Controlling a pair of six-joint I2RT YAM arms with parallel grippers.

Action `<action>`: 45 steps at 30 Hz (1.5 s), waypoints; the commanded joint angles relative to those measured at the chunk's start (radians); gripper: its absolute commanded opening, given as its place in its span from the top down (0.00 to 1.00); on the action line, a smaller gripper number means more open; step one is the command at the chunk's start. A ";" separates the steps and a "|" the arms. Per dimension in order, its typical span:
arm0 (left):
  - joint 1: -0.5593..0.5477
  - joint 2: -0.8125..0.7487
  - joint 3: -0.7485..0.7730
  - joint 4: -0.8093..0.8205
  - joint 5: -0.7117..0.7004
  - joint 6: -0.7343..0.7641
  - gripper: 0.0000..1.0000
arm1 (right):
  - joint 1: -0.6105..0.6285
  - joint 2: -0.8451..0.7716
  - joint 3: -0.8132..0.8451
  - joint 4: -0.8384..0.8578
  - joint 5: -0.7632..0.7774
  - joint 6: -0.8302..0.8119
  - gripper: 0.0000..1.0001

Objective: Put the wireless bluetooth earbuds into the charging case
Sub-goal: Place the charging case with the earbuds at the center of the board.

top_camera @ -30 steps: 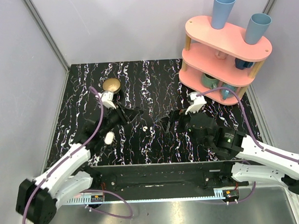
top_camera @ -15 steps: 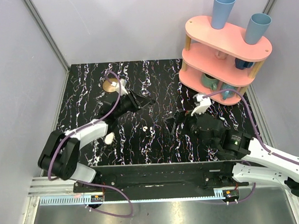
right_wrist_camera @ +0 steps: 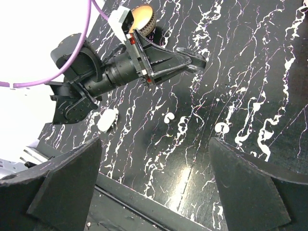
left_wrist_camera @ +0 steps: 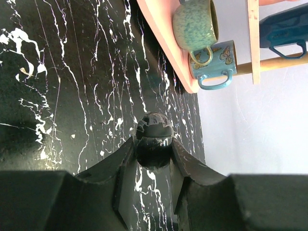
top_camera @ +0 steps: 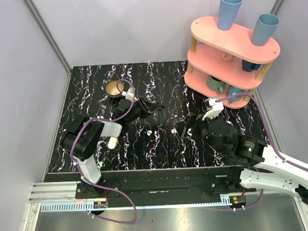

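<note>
Honestly, nothing is seated yet: both earbuds (top_camera: 151, 131) lie loose on the counter (top_camera: 91, 82), right of the charging case (top_camera: 112, 143), which looks shut; my right jaws gape empty, left jaws pinch a dark lump (left_wrist_camera: 154, 137)

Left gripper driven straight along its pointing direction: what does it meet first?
Probably the bottom tier of the pink three-tier shelf; the black marble tabletop between looks free, though depth is unclear.
</note>
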 commanded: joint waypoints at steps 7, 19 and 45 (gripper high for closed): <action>-0.017 0.173 0.074 0.234 -0.055 -0.132 1.00 | -0.007 -0.025 -0.005 -0.010 0.041 0.010 0.00; -0.040 0.204 0.109 0.009 -0.132 -0.108 0.89 | -0.007 -0.038 -0.005 -0.019 0.050 -0.004 0.00; -0.040 0.097 0.117 -0.338 -0.216 0.058 0.46 | -0.009 -0.044 -0.003 -0.037 0.027 -0.004 0.00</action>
